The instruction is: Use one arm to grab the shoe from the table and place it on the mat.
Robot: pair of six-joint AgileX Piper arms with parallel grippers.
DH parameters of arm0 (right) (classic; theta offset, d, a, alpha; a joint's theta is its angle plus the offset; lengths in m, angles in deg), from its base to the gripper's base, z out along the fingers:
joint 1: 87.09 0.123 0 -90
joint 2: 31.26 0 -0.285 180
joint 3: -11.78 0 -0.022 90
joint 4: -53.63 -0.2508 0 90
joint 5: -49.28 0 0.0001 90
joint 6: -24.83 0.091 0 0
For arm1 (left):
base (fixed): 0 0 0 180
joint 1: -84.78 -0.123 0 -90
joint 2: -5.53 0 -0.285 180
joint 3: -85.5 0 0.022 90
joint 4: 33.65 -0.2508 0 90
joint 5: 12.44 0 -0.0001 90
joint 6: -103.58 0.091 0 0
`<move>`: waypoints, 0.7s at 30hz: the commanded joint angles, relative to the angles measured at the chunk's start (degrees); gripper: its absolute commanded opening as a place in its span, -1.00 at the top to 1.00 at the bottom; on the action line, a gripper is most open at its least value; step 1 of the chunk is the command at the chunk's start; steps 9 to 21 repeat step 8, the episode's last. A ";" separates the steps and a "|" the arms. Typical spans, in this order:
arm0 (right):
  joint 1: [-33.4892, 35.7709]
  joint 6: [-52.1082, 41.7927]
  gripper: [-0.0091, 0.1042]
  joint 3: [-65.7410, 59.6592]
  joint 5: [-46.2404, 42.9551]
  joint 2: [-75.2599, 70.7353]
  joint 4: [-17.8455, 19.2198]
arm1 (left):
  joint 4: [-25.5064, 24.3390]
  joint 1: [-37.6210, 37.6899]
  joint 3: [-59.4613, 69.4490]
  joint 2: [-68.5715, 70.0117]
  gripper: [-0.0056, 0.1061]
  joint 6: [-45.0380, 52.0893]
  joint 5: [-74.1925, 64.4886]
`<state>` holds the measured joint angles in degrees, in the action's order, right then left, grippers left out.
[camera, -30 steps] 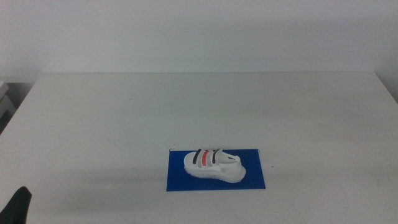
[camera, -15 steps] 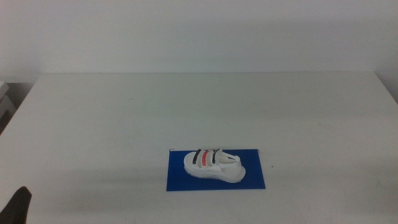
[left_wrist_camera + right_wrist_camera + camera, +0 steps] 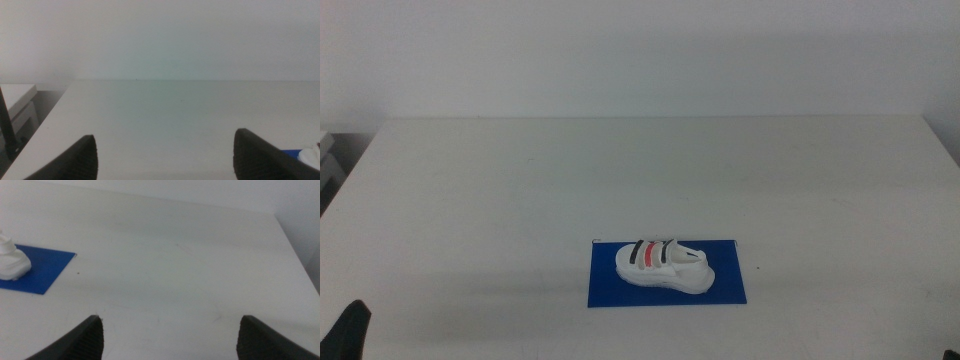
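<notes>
Shoe [image 3: 663, 266] is seen upright on mat [image 3: 667, 272], lower centre of frame. Probably light, stiff-soled; best gripped across the strapped midfoot. Left pincer [image 3: 165, 157] and right pincer [image 3: 170, 337] are spread wide, empty.

From my station this reads as a robot test lab: a large plain white surface [image 3: 720, 170] against a bare white wall [image 3: 640, 50], carrying only a blue mat [image 3: 730, 285] with one small shoe [image 3: 662, 266].
</notes>
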<state>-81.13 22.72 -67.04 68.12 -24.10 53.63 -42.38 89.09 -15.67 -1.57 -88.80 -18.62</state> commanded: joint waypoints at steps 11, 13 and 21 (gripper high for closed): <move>-0.34 -0.70 -0.49 -0.33 -6.00 -1.51 1.10 | 0.00 0.12 0.50 0.63 -0.75 -0.24 4.36; -0.34 -0.70 -0.49 -0.33 -6.00 -1.51 1.10 | 0.00 0.12 0.50 0.63 -0.75 -0.24 4.36; -0.34 -0.70 -0.49 -0.33 -6.00 -1.51 1.10 | 0.00 0.12 0.50 0.63 -0.75 -0.24 4.36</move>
